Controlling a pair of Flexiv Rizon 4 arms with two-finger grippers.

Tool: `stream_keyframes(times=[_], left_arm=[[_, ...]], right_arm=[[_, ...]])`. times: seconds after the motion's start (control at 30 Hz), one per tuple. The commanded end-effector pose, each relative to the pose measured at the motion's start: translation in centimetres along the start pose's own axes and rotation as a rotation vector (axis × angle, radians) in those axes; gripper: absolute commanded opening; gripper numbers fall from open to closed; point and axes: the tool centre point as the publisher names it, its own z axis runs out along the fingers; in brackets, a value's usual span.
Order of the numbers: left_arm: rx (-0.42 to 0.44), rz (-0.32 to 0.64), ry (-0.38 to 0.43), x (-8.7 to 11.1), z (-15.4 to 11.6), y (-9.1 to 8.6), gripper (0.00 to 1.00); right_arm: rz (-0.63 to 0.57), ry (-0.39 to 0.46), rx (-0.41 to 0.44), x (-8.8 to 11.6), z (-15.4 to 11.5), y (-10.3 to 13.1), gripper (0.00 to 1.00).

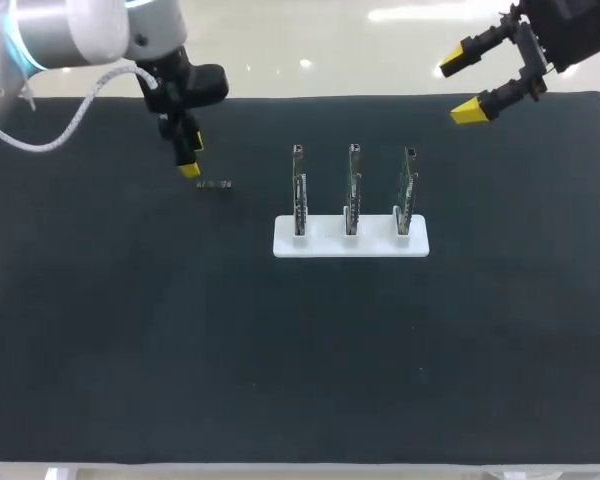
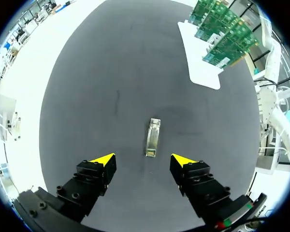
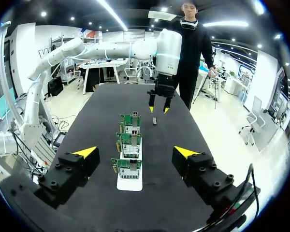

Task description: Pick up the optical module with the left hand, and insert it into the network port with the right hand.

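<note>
- Optical module [image 2: 153, 137] lies flat on the bench [image 2: 111, 72], just ahead of the left gripper [image 2: 142, 160], whose fingers stand apart; it is not yet picked up.
- Farther out, the right gripper [image 1: 460, 90] hangs spread and empty, well apart from the boards [image 1: 352, 190]; pickup and insertion both remain.

Optical module [image 1: 213, 184]: small, silvery, oblong, lying flat, upper left of centre. Three green port boards [image 1: 353, 190] upright, side by side in white stand [image 1: 350, 243], centre frame.
</note>
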Motion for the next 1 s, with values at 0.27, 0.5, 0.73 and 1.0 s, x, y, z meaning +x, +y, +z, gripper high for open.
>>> stream_keyframes(times=[0.27, 0.5, 0.73, 1.0], left_arm=[[-0.073, 0.007, -0.008, -0.2, 1.1, -0.9, 1.00], [-0.080, 0.010, -0.006, 0.1, 1.4, -1.5, 1.00], [-0.086, 0.001, -0.013, 0.2, 1.4, -1.7, 1.00], [-0.086, 0.001, -0.013, 0.2, 1.4, -1.7, 1.00]], right_arm=[[0.000, 0.000, 0.000, 0.0, 0.0, 0.0, 1.00], [0.000, 0.000, 0.000, 0.0, 0.0, 0.0, 1.00], [0.000, 0.000, 0.000, 0.0, 0.0, 0.0, 1.00], [0.000, 0.000, 0.000, 0.0, 0.0, 0.0, 1.00]])
